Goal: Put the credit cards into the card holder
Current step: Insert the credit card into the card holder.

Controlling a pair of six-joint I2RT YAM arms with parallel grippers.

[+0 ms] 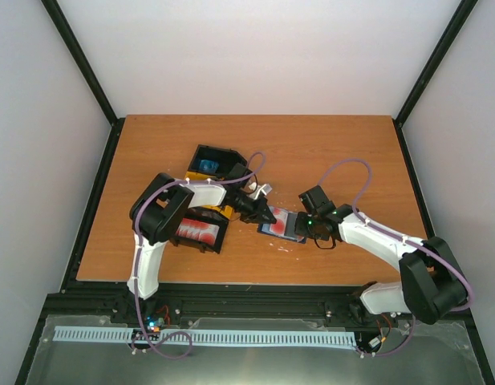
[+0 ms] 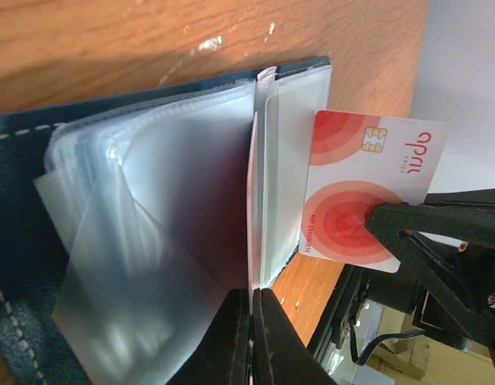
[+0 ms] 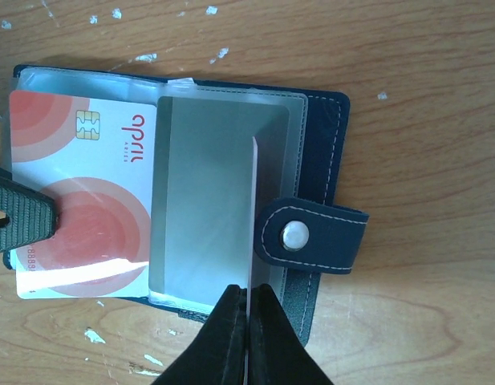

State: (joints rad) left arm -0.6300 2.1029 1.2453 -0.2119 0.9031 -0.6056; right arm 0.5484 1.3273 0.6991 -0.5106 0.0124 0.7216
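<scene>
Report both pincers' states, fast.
Left pincer: closed on a credit card, edge-on in its own view.
Right pincer: closed on a second credit card, also edge-on to its camera.

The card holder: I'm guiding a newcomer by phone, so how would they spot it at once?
On the wooden table, look right of the black-and-yellow bins, near the centre. The card holder lies open there, small and flat: dark blue, stitched, with clear plastic sleeves and a snap tab, where the bins are boxy.
</scene>
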